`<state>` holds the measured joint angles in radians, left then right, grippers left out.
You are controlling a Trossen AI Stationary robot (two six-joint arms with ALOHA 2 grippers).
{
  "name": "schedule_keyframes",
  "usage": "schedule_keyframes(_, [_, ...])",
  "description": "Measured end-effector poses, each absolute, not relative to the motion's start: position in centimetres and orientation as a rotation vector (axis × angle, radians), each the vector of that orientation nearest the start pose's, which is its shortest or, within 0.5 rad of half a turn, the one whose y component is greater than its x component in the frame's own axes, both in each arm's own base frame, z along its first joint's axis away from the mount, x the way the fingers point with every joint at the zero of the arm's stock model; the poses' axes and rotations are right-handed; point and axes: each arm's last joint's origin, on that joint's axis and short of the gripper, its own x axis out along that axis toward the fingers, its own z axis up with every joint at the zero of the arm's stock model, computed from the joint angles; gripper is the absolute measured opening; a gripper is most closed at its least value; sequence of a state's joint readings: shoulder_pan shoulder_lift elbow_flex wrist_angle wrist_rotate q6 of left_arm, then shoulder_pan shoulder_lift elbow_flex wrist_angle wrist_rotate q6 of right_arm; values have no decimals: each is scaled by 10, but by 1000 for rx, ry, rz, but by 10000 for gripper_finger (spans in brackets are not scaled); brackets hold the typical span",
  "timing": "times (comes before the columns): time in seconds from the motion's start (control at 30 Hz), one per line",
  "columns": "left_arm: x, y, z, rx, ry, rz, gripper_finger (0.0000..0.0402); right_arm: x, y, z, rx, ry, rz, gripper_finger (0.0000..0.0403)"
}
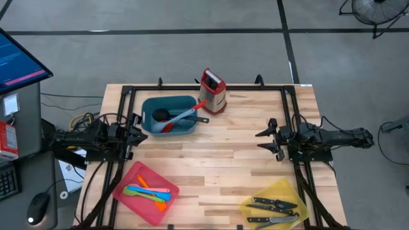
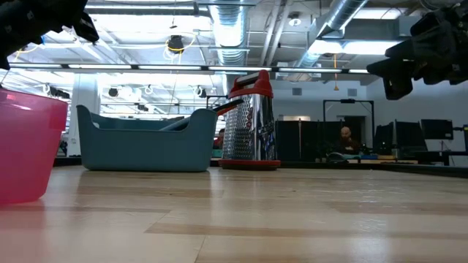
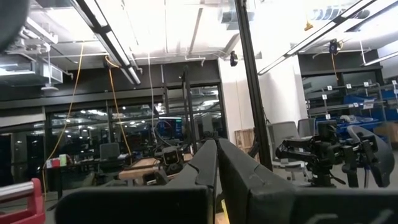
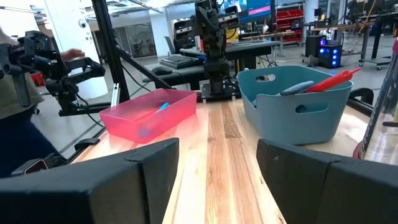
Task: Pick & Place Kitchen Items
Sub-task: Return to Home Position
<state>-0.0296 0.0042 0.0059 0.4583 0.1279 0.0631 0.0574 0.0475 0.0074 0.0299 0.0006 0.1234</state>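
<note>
Sorting looks done, with knives (image 1: 275, 204) in the yellow tray (image 1: 281, 190), ladle (image 1: 161, 115) and spoons (image 1: 182, 119) in the teal tray (image 1: 167, 100) and plastic utensils (image 1: 148, 191) in the red tray (image 1: 137, 174), so the left arm (image 1: 96, 140), jaws together, and right arm (image 1: 319, 137), jaws apart, wait empty at the counter (image 1: 223, 160) sides.

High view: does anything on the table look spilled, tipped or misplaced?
Nothing stands out. The knives lie inside the yellow tray, the coloured utensils in the red tray, ladle and spoons in the teal tray, and the grater stands upright beside it. The left gripper and right gripper wait aside.
</note>
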Motion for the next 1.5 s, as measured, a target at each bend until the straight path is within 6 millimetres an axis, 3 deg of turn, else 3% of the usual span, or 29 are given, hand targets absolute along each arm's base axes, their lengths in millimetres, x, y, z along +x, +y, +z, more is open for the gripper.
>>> schedule_keyframes(1.5, [84, -6, 214, 88, -535, -134, 2, 100, 6, 164, 123, 33, 55, 212])
